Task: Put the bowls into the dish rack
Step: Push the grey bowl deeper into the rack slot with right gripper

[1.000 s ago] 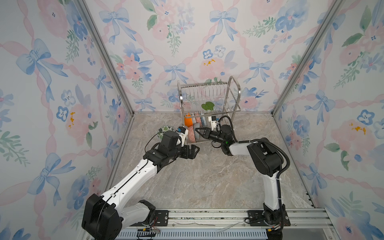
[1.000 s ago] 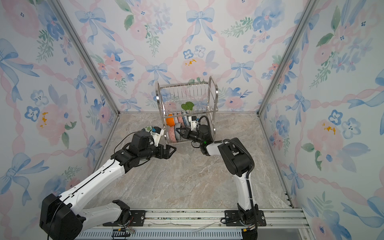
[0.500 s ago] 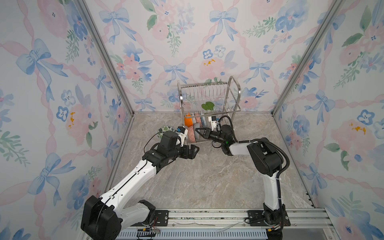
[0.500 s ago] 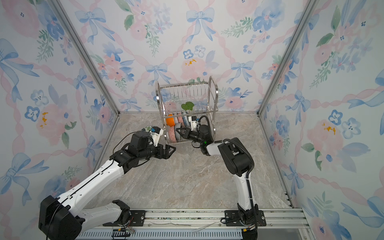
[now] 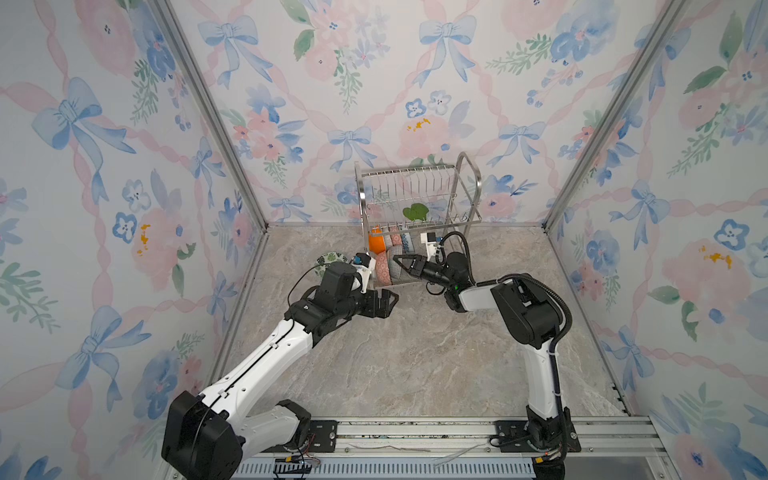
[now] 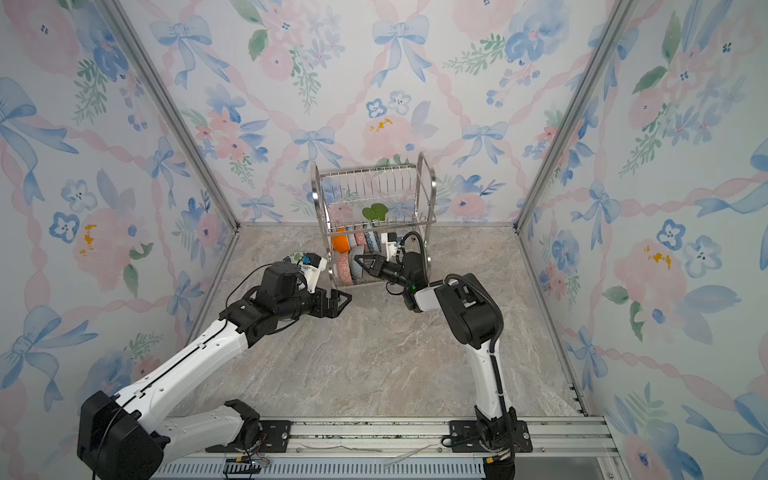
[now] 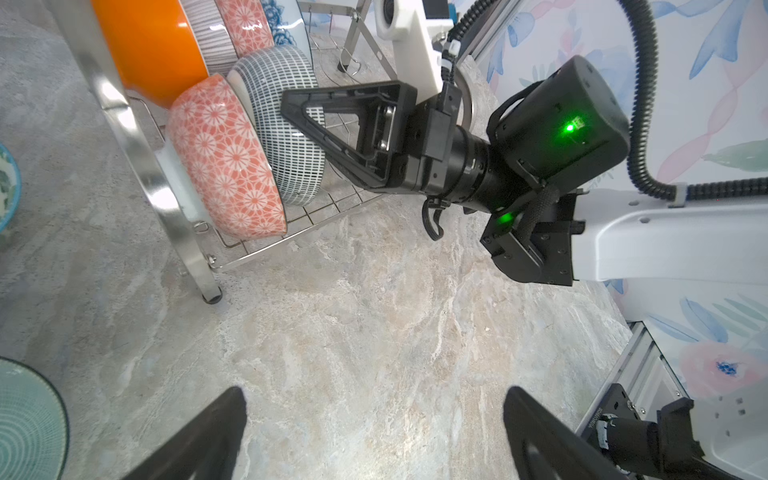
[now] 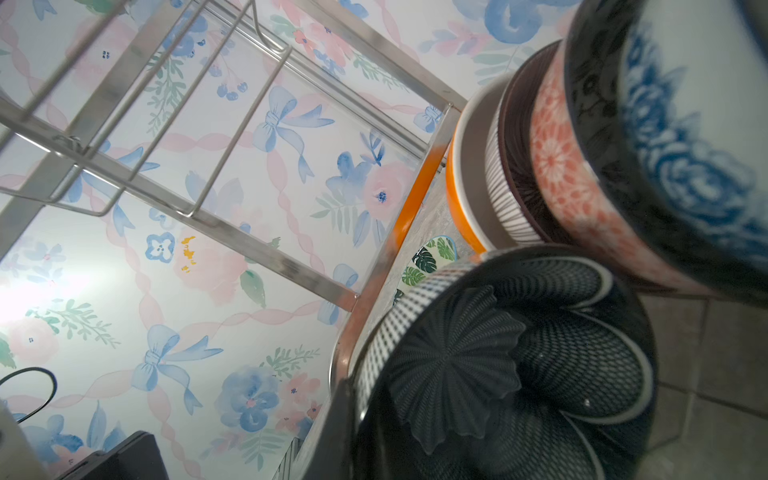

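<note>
We look down into a booth with flower-papered walls [image 5: 124, 166]. In both top views a two-tier steel dish rack [image 5: 415, 187] [image 6: 374, 187] stands at the upper centre of the frame, on a marbled desk [image 5: 415, 357].

The rack's lower tier holds a row of bowls [image 5: 384, 255] on edge. An orange bowl [image 5: 376, 246] stands at its upper left, with striped, coral and blue-flowered ones packed beside it.

The right end effector [image 5: 395, 258] reaches into that tier from the right of the frame. It is closed tight on what looks like the rim of a black-and-white bowl [image 7: 286, 174], which leans against a coral bowl [image 7: 224, 158].

The left end effector [image 5: 388, 297] hovers just below the rack's lower left corner, spread fully wide and holding nothing.

A green leaf shape [image 5: 415, 212] shows at the upper tier (a bowl or the wallpaper behind, we cannot tell).

Left of the rack, a leaf-print bowl [image 5: 328, 259] sits on the desk, partly hidden by the left arm [image 5: 332, 278]. At the lower left edge of the left wrist view, a teal ringed curve [image 7: 29, 419] suggests a second bowl.

We judge the loading mostly done. The black-and-white bowl needs releasing, and one or two bowls on the desk wait to go in.
</note>
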`<state>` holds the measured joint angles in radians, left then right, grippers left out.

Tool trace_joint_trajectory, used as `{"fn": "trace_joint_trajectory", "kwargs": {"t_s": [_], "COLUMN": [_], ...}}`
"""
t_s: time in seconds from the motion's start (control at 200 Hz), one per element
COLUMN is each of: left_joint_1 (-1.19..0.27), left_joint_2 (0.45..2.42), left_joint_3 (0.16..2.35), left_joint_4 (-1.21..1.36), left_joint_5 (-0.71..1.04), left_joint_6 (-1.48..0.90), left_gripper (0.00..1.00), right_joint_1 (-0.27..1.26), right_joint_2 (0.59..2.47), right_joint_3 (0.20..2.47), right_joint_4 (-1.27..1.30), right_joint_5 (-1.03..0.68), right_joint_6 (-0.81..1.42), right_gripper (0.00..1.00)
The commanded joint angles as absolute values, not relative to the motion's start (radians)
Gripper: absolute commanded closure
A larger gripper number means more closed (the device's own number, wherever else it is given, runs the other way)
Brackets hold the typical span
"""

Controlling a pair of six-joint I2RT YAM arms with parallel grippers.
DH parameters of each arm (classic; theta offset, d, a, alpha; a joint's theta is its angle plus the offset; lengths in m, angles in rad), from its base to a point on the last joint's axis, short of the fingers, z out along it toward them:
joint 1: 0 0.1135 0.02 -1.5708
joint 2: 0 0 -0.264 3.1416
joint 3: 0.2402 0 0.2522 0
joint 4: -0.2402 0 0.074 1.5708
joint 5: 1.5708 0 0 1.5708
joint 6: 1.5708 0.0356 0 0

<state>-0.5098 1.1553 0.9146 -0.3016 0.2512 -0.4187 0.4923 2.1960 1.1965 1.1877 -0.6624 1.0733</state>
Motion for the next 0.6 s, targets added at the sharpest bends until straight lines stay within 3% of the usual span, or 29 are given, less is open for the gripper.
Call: {"fn": "trace_joint_trajectory", "kwargs": {"t_s": [0.0, 0.225, 0.595], "left_joint_1": [-0.502, -0.502, -0.503], "left_joint_2": [1.148, 1.143, 1.134], "left_joint_3": [0.907, 0.903, 0.899], "left_joint_4": [-0.315, -0.314, -0.315], "left_joint_5": [0.248, 0.247, 0.248], "left_joint_6": [-0.406, -0.406, -0.408], "left_gripper": [0.02, 0.02, 0.02], "right_joint_1": [0.491, 0.495, 0.504], "right_joint_2": [2.216, 2.216, 2.156], "right_joint_3": [1.195, 1.191, 1.207], "right_joint_4": [1.316, 1.276, 0.973], "right_joint_5": [-0.698, -0.699, -0.681], "right_joint_6": [1.125, 1.094, 0.887], "right_gripper": [1.0, 1.0, 1.0]}}
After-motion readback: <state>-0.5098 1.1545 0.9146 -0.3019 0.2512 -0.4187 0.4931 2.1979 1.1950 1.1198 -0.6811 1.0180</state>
